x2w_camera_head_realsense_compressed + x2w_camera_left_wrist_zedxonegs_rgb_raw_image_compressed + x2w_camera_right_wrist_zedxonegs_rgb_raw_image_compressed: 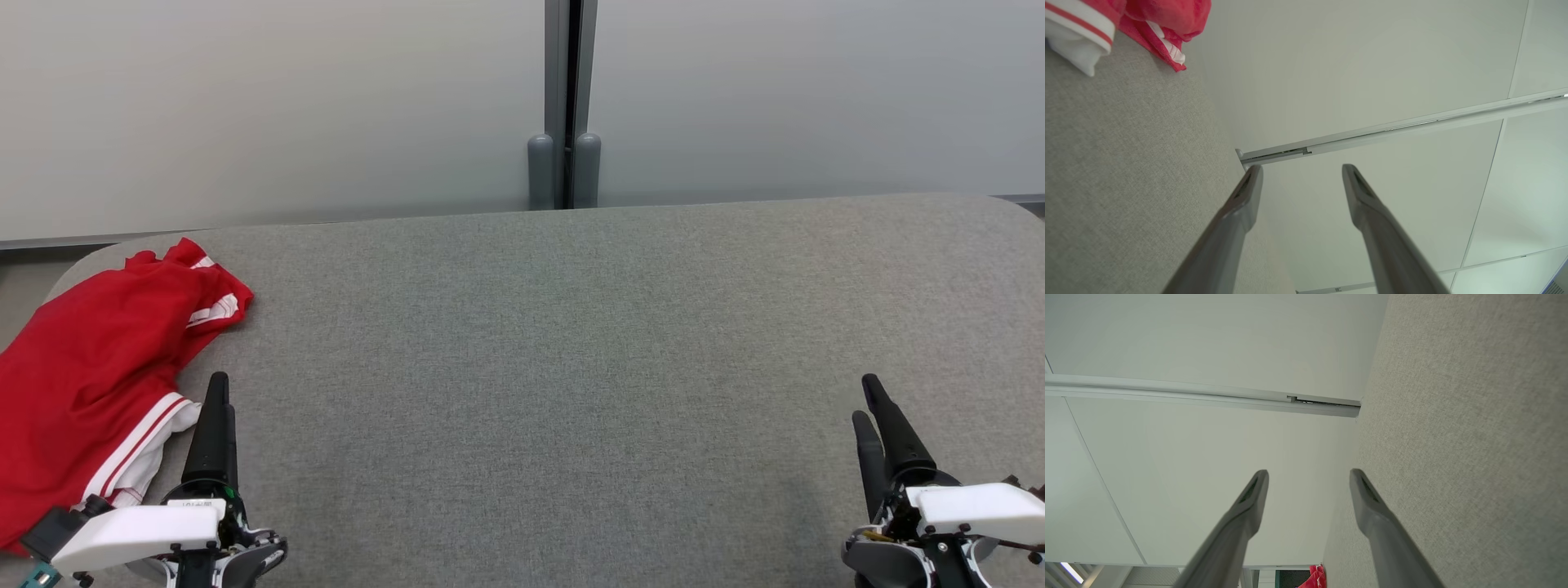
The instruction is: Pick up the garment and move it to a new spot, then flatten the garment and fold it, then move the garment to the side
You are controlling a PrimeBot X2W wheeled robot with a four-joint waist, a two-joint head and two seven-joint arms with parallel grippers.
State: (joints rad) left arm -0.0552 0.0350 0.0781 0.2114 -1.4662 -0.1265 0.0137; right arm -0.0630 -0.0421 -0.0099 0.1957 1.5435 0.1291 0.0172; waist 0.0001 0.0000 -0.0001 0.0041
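Fingers of my left gripper (pixel 1300 173) and right gripper (pixel 1308 477): both pairs are standing apart, gripping nothing. The red white-striped garment (pixel 90 359) is lying crumpled just left of my left fingers, far from the right. I am judging pick-up pending: reaching left, then pinching a fold.

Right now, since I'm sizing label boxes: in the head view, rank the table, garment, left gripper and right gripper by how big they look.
1. table
2. garment, partly cut off by the picture's edge
3. left gripper and right gripper: about alike, so unranked
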